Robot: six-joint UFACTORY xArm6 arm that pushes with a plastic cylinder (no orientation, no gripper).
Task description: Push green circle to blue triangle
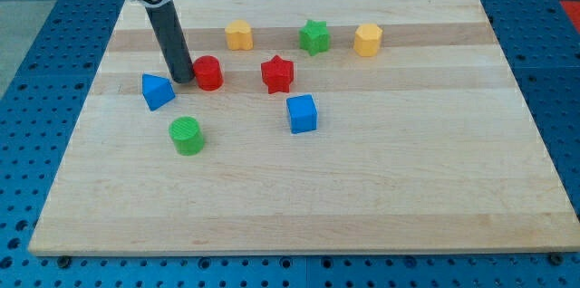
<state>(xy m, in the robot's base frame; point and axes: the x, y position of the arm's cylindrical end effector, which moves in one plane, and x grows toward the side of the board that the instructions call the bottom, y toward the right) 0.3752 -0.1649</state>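
The green circle (187,135) is a short green cylinder at the board's left-centre. The blue triangle (157,91) lies up and to the left of it, a small gap apart. My tip (184,80) is the lower end of the dark rod, coming down from the view's top left. It stands between the blue triangle and the red circle (208,72), close against the red circle's left side, and above the green circle in the view.
A red star (277,73) and a blue cube (302,113) sit near the middle. A yellow block (238,35), a green star (314,36) and a yellow hexagon (367,40) line the top. The wooden board (408,179) rests on a blue perforated table.
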